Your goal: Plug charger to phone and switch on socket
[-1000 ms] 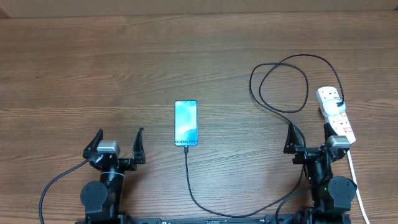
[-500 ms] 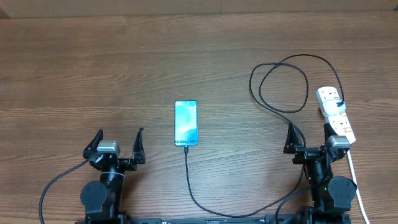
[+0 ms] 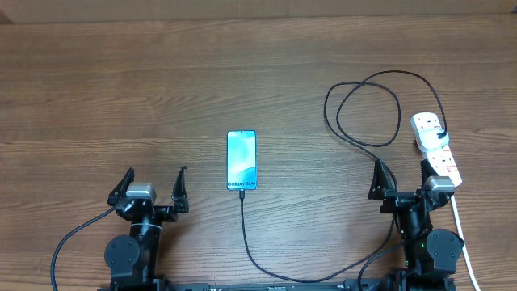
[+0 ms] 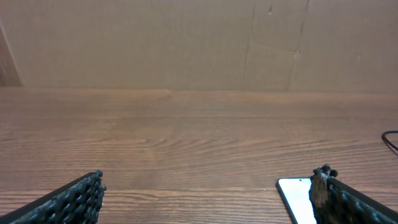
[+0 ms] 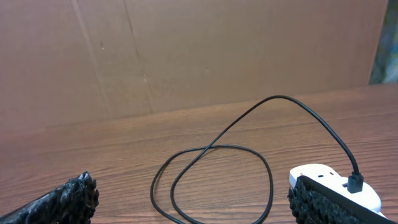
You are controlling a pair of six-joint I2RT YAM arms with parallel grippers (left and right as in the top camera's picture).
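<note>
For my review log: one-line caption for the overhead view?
Left gripper and right gripper open at the near edge; charger links socket and phone.

The wooden table [image 3: 121, 81] carried a phone [image 3: 241, 160], flat, ahead and right of the jaws of the left gripper [image 3: 156, 171]. The charger [image 3: 241, 218] looped ahead of the jaws of the right gripper [image 3: 401, 164]; the socket [image 3: 446, 164] lay just right of them.

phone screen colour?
The phone screen is light blue-teal with a dark edge. The overhead view shows it best.
</note>
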